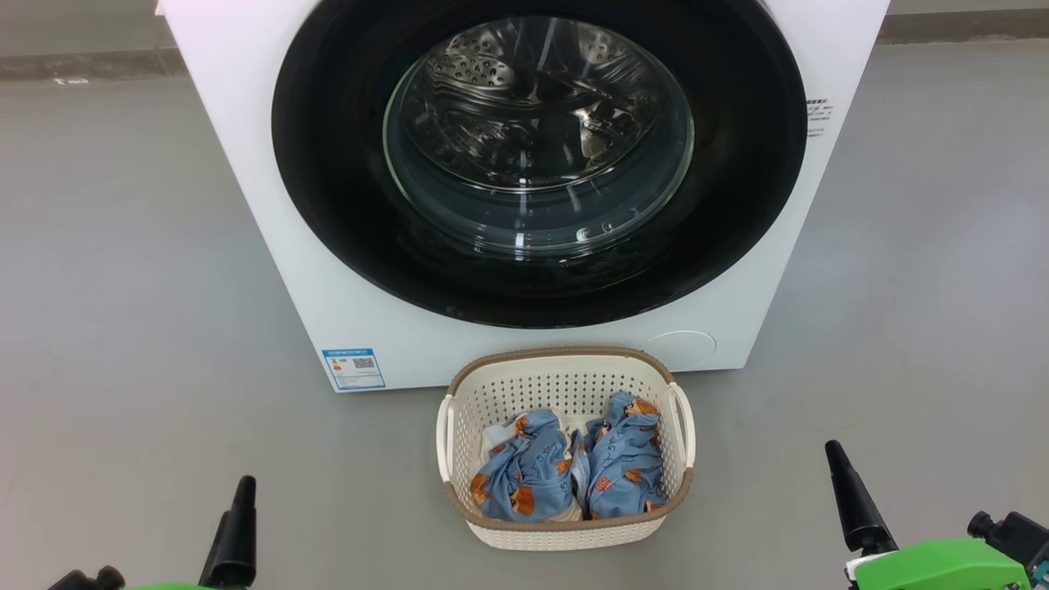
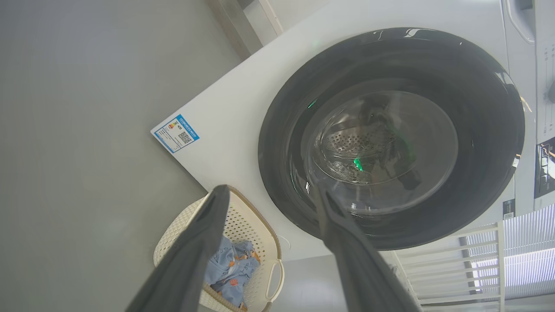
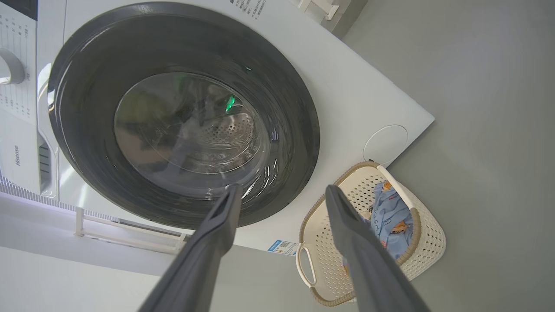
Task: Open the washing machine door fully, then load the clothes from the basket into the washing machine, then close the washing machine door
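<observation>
Left end effector (image 2: 272,190): fingers spread wide, empty, low at left and well short of the machine. Centre: washing machine door (image 1: 538,147) is shut against the washing machine (image 1: 270,246), ahead of and above both arms. No handle can be made out, so the opening side cannot be told. The basket (image 1: 565,528) stands on the floor (image 1: 123,328) just before the machine, with the clothes (image 1: 574,467) inside. Right end effector (image 3: 282,188): likewise wide and empty, judged no nearer.

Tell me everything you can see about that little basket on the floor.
The basket is a small cream rectangular tub, plastic by its look, with perforated walls, a brown woven-look rim and a loop handle on either side. It stands upright on the grey floor, just before the washing machine, and holds the clothes, two crumpled blue bundles.
</observation>
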Controlling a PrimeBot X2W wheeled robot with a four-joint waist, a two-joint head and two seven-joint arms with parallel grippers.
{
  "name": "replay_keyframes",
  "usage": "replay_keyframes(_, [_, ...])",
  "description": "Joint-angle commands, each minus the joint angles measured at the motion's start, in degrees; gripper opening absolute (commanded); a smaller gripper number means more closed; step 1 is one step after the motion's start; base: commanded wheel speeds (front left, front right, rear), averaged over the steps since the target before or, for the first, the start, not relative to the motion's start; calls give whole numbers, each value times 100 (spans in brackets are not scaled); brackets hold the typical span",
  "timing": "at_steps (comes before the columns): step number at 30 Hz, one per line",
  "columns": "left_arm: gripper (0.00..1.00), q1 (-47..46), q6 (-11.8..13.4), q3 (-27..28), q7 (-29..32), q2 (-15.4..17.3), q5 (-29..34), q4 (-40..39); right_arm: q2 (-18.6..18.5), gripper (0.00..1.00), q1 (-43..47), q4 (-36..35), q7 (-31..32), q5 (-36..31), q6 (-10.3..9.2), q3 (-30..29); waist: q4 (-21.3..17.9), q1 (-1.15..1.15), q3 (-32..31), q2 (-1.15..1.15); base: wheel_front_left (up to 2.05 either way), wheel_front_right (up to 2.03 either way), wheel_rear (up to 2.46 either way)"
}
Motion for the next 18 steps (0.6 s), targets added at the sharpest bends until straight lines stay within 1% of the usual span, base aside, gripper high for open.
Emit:
replay_keyframes(1, [100,-74,-12,61,-73,128,198,-194,-89,100,-263,-120,-60,-208,3,96,0,0,0,0,0,0,0])
replay_keyframes(11, [100,-35,-14,21,-228,148,963,-242,-78,100,-273,-98,-212,-883,4,164,10,0,15,0,0,0,0])
replay_keyframes(18, [100,-13,-15,21,-321,160,1364,-291,-80,100,-290,-77,-303,-1251,4,220,18,0,20,0,0,0,0])
